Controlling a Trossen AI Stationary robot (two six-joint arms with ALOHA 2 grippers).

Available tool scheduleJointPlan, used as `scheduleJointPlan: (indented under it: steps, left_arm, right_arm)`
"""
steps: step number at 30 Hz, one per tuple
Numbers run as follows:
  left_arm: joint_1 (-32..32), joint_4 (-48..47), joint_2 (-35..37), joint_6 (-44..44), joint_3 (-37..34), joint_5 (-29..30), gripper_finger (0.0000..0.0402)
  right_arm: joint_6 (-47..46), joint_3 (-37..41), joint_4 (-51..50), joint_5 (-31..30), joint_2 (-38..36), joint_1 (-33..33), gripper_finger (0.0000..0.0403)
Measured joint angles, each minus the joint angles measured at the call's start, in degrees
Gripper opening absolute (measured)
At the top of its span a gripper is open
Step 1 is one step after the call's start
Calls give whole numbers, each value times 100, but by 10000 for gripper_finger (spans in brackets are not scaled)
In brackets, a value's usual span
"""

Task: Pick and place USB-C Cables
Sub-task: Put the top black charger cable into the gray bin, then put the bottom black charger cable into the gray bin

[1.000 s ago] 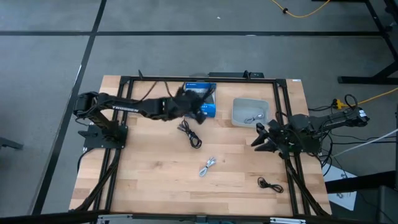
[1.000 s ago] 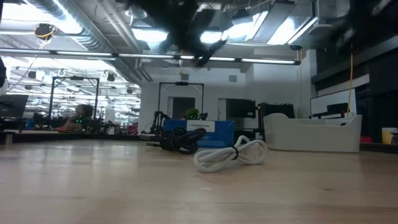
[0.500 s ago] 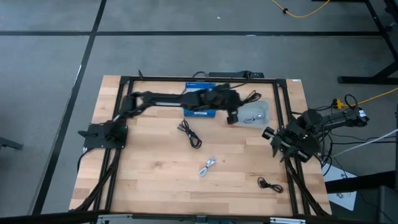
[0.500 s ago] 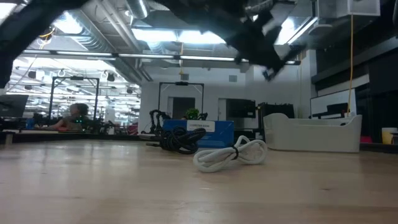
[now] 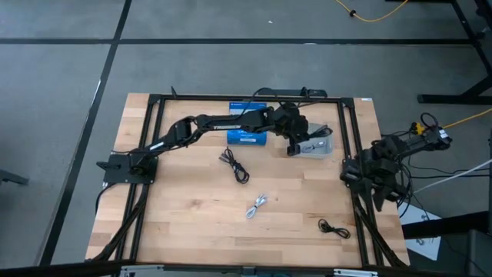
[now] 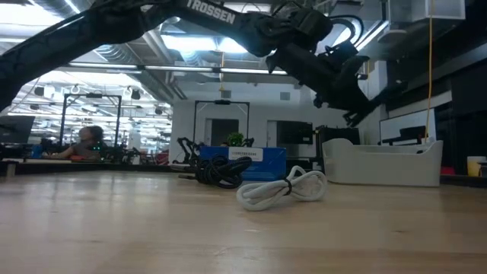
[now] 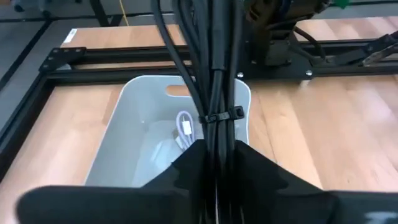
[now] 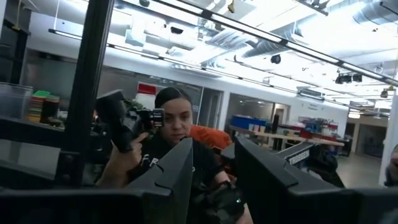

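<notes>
The left tool [image 5: 296, 145] has swung from beside the blue box [image 5: 247, 136] to above the grey bin [image 7: 134, 134], seemingly delivering a USB-C cable [image 7: 185, 129]; its finger spread I cannot tell.

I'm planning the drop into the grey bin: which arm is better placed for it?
Left. The left gripper hangs over the grey bin, which already holds a white cable. The right gripper sits just inside the table's right edge, pointing away.
</notes>
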State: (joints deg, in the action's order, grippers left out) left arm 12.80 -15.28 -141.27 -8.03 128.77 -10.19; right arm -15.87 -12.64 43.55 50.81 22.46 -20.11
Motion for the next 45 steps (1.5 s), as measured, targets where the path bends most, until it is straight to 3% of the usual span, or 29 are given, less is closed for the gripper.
scheduleJointPlan:
  steps: [4,15,21,29,37,45]
  left_arm:
    - [7,-40,0,2,0,46,102]
    - [4,-133,94,3,-4,544,106]
    - [-174,-559,673,918,9,569,107]
    - [-798,-2954,1384,798,0,643,108]
    - [-1553,-5746,1587,564,0,1206,108]
    - [-2288,-7498,1591,1437,-295,1268,108]
  right_arm:
    - [-5,0,-1,-4,0,-60,126]
    - [-137,0,-7,-15,0,-66,126]
    - [-199,0,-13,-17,0,-66,126]
    - [-204,2,-37,-20,2,-64,126]
    - [-199,2,-68,-53,2,-64,126]
    - [-199,2,-291,-488,4,-64,126]
